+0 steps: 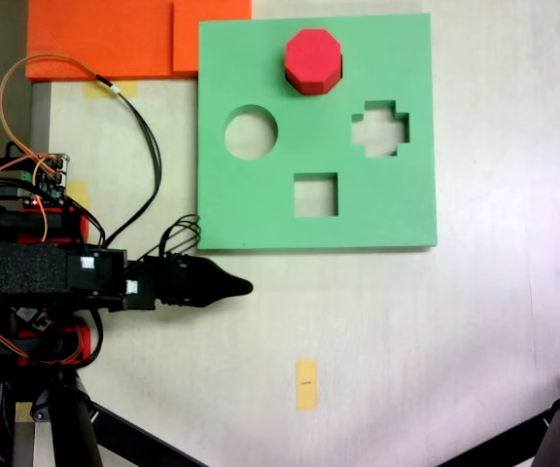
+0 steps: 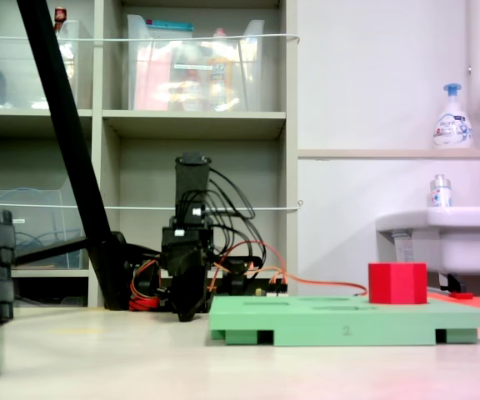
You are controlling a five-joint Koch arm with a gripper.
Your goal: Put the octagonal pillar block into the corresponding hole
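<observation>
The bright red eight-sided foam prism [image 1: 312, 59] is seen standing upright at the far edge of the flat green foam board [image 1: 261, 209], apparently seated in or directly over an eight-sided cutout that is hidden beneath it, with much of its height left proud of the board in a fixed view [image 2: 397, 283]. The black gripper [image 1: 241, 287] is held off the board near its lower left corner, well apart from the block, its jaws drawn together on nothing. If the block is only perched askew, it could be judged to jam on the cutout's edges or be tipped by a careless push.
</observation>
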